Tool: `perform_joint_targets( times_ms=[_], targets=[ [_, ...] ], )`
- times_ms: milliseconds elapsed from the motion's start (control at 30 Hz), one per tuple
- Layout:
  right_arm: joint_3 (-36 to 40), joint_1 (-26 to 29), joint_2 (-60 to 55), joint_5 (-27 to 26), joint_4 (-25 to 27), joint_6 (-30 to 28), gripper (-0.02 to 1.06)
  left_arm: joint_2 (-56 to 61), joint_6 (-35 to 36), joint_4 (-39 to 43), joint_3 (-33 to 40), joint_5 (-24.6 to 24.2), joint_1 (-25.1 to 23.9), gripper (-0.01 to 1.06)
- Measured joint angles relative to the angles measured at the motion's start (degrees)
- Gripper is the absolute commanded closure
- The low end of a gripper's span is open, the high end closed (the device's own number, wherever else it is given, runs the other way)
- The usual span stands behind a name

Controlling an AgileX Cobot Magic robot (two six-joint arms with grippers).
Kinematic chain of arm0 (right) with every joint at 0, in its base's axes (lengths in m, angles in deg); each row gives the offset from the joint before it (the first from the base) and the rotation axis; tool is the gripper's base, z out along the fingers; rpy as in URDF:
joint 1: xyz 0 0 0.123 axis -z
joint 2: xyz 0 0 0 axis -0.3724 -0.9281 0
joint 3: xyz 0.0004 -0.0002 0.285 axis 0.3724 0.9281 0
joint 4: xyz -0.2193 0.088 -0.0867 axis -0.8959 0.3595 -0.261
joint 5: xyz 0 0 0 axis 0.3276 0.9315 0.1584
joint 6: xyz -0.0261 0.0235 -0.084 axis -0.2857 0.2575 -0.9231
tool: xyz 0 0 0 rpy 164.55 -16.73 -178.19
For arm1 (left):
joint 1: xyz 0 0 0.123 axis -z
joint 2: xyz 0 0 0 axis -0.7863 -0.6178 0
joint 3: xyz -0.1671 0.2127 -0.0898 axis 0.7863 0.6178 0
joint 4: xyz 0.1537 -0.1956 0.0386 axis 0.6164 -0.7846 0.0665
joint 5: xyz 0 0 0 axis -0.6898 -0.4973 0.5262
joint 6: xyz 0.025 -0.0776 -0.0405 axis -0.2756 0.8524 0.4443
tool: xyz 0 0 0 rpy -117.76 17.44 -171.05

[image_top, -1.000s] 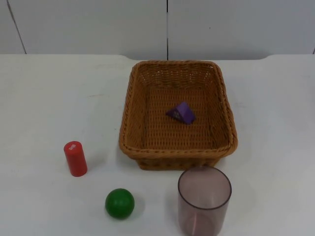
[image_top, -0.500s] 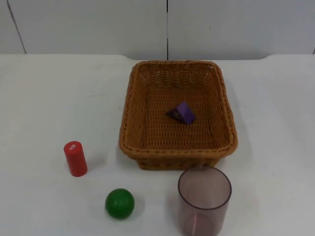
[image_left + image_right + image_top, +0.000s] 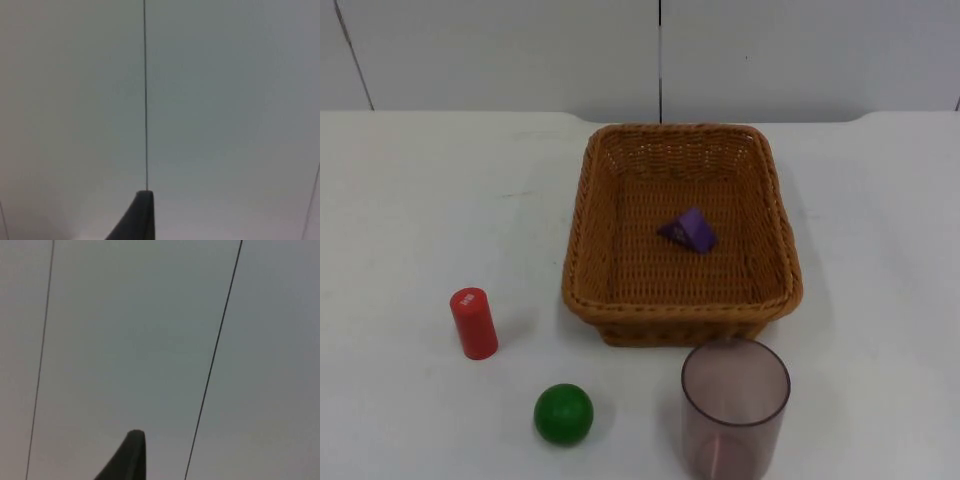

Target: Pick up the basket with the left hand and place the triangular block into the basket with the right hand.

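Basket (image 3: 680,300) already holds the purple triangular block (image 3: 688,230) near its middle, while both grippers face the grey partition wall (image 3: 210,100), fingers' state unreadable.

Setting: robot test bench, lab-type room. Evidence: bare white worktop (image 3: 410,210) closed off at the far edge by a plain grey partition wall (image 3: 500,50) with thin vertical panel seams; the same seamed grey wall stands ahead of each end effector in both wrist views. Laid out on the worktop like trial props: wicker basket (image 3: 582,250), red cylinder (image 3: 473,322), green ball (image 3: 563,413), translucent cup (image 3: 735,408)
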Motion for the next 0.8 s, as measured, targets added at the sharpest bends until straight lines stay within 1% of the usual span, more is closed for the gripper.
perform_joint_targets(
  times_ms=[67,200,300,333,467,500,600,667,733,800],
  targets=[
    [0.0,0.0,3.0,0.7,0.0,-1.2,0.0,5.1,-0.1,1.9,0.0,1.0,0.0,0.0],
    [0.0,-0.9,6.8,2.7,0.0,-3.1,0.0,10.8,-0.7,4.8,0.0,0.6,0.0,0.0],
    [0.0,-2.9,9.5,5.0,0.4,-3.6,0.0,14.9,-2.1,5.7,0.0,-1.9,0.0,0.0],
    [0.0,-2.9,9.5,5.0,0.4,-3.6,0.0,14.9,-2.1,5.7,0.0,-1.9,0.0,0.0],
    [0.0,-3.7,13.3,9.7,1.1,-3.9,0.0,20.8,-4.5,5.8,0.0,-5.0,-0.2,0.0],
    [0.0,-3.7,13.3,9.7,1.1,-3.9,0.0,20.8,-4.5,5.8,0.0,-5.0,-0.2,0.0],
    [0.0,-3.8,16.3,12.7,3.5,-3.9,0.0,24.1,-5.4,5.0,0.0,-7.1,-1.5,0.0],
    [-0.2,-4.2,16.5,15.7,4.9,-3.9,0.0,26.4,-7.3,3.3,-0.1,-8.7,-3.2,0.0],
    [-0.3,-4.8,16.5,16.6,5.3,-3.9,0.0,27.3,-7.6,2.4,-0.1,-9.0,-3.5,0.0],
    [-0.6,-5.4,16.5,17.5,5.6,-3.9,0.0,28.5,-8.6,1.5,-0.1,-10.4,-3.5,0.0]
  ],
)
